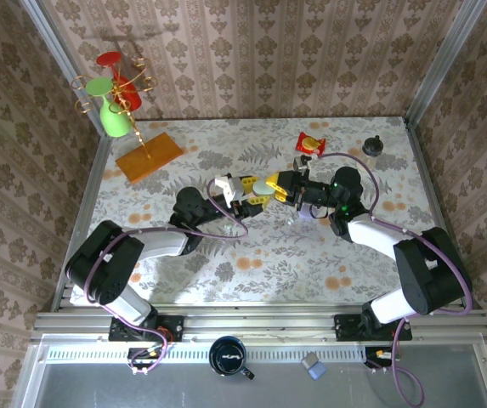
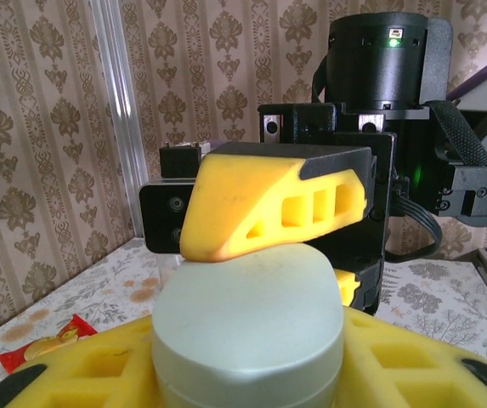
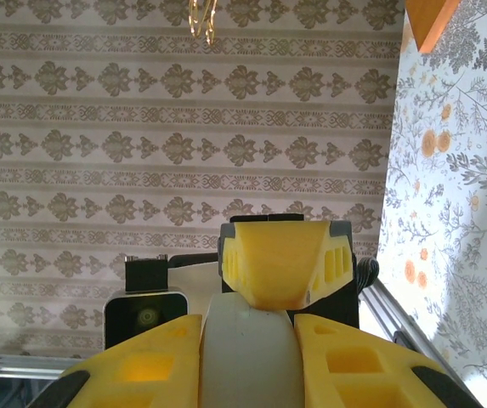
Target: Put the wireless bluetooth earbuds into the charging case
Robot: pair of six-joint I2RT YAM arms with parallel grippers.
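The charging case (image 1: 264, 184) is held mid-table, with bare floral table (image 1: 251, 259) open toward the near edge. A red packet (image 1: 311, 143) and a black knob (image 1: 372, 146) sit by the far wall. Both arms reach inward, raised well above the table. The right gripper (image 1: 284, 187) pinches the case — the left gripper (image 1: 254, 190) flanks it closely, but I cannot tell whether its fingers press.

top: overhead, whole table (image 1: 294, 255) | wrists: close-up, facing each other | shared: pale case (image 2: 247, 331)
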